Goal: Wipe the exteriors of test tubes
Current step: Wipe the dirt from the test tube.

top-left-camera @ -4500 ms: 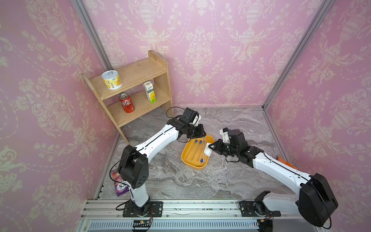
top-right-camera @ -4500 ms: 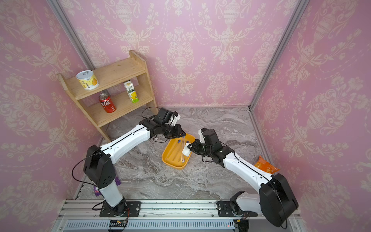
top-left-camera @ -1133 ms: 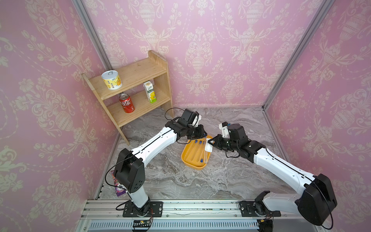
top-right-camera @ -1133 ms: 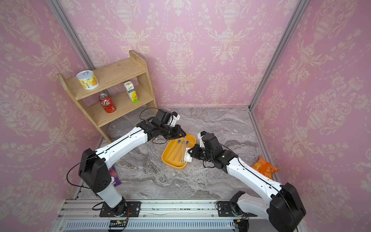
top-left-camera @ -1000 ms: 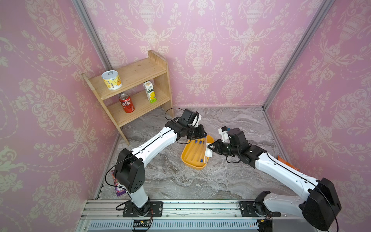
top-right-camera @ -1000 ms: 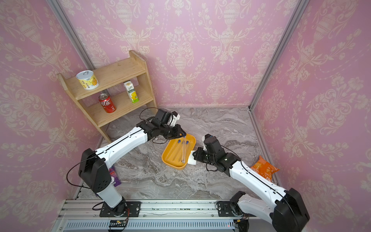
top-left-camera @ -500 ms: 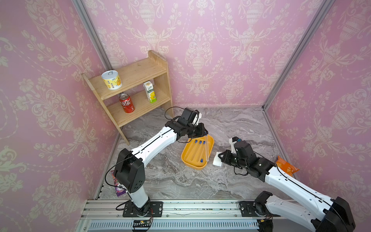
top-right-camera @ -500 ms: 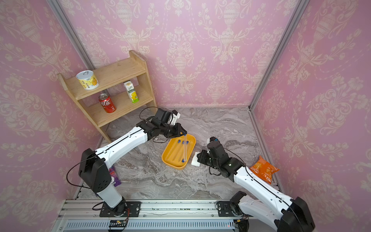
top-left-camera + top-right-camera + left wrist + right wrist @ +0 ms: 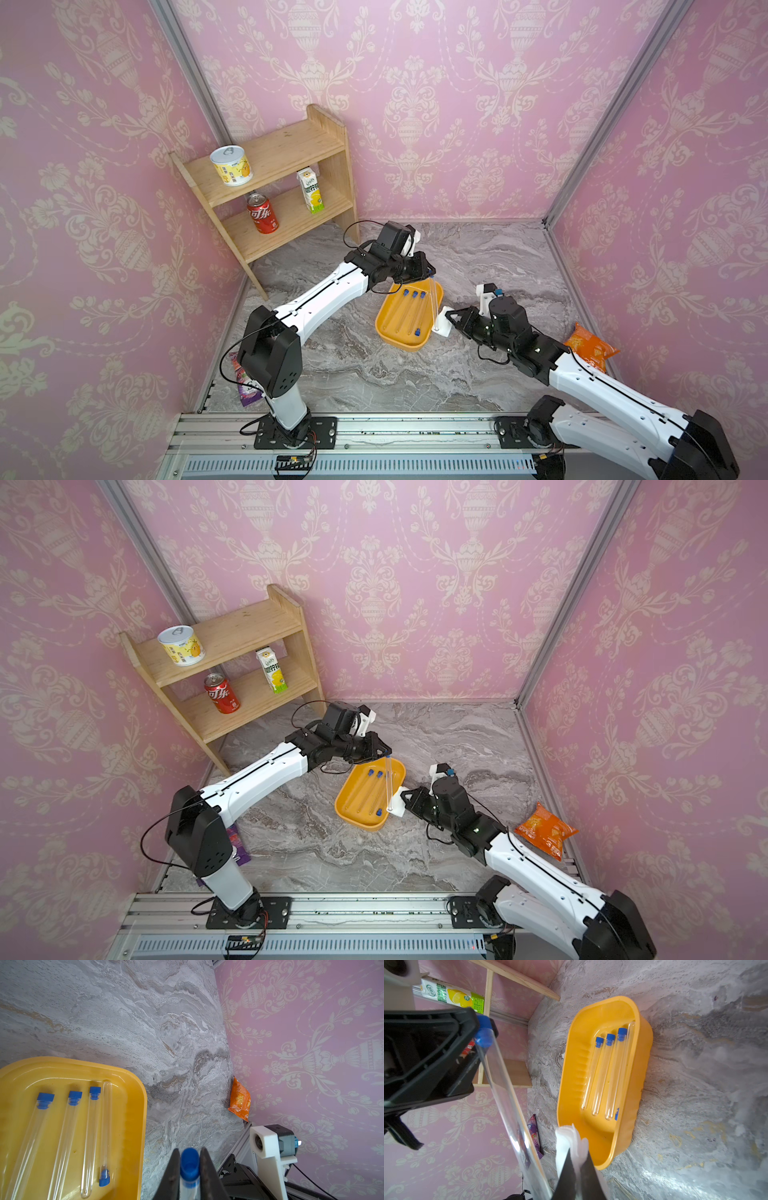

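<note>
My left gripper (image 9: 430,274) (image 9: 189,1159) is shut on the blue-capped end of one test tube (image 9: 434,303) (image 9: 508,1097). This tube hangs almost upright over the right side of the yellow tray (image 9: 409,345) (image 9: 133,1105). Several more capped test tubes (image 9: 89,1136) (image 9: 600,1076) lie side by side in the tray. My right gripper (image 9: 451,320) (image 9: 578,1159) is shut on a white wiping pad (image 9: 442,324) (image 9: 564,1140). The pad sits right beside the hanging tube's lower end; I cannot tell whether they touch.
A wooden shelf (image 9: 291,149) at the back left holds a tin, a red soda can and a juice carton. An orange snack bag (image 9: 590,347) lies by the right wall. A purple packet (image 9: 245,386) lies near the left arm's base.
My right gripper has drawn back toward the front right with the pad, which went from partway up the tube to its lower end. The left gripper has held the tube almost still.
</note>
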Motion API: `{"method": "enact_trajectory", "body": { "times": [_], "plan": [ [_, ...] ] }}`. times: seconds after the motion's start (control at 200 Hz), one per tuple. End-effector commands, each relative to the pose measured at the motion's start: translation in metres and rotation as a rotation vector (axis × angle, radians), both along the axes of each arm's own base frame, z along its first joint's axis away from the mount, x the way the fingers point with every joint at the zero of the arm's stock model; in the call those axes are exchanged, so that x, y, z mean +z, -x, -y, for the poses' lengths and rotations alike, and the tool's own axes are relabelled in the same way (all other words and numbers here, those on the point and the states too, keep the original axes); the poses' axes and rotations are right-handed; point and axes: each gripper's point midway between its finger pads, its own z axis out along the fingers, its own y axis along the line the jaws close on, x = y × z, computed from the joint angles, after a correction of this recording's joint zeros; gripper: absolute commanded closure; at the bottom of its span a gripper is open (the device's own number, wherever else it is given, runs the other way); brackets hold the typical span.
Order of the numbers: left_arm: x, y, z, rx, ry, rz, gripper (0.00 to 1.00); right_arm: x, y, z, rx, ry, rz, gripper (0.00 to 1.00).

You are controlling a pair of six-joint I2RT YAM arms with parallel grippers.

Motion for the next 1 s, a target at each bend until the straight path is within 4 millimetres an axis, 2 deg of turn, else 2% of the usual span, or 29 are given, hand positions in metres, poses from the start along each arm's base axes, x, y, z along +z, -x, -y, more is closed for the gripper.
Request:
{"method": "enact_trajectory", "body": {
  "times": [0.0, 0.35, 0.705, 0.901, 0.996],
  "plan": [
    [-0.003, -0.001, 0.007, -0.011, 0.015, -0.014, 0.85, 0.029, -0.001, -0.006, 0.001, -0.080, 0.044, 1.00],
    [-0.007, 0.000, 0.008, -0.011, 0.015, -0.021, 0.85, 0.058, -0.004, -0.008, 0.002, -0.118, 0.073, 1.00],
    [-0.005, 0.004, 0.007, -0.012, 0.025, -0.020, 0.85, 0.087, -0.042, -0.018, 0.020, -0.078, 0.132, 1.00],
    [-0.003, 0.005, 0.009, -0.016, 0.032, -0.018, 0.85, 0.086, -0.059, -0.027, 0.027, -0.043, 0.147, 1.00],
    [-0.002, 0.005, 0.009, -0.016, 0.034, -0.015, 0.85, 0.080, -0.062, -0.028, 0.027, -0.025, 0.139, 1.00]
  ]
}}
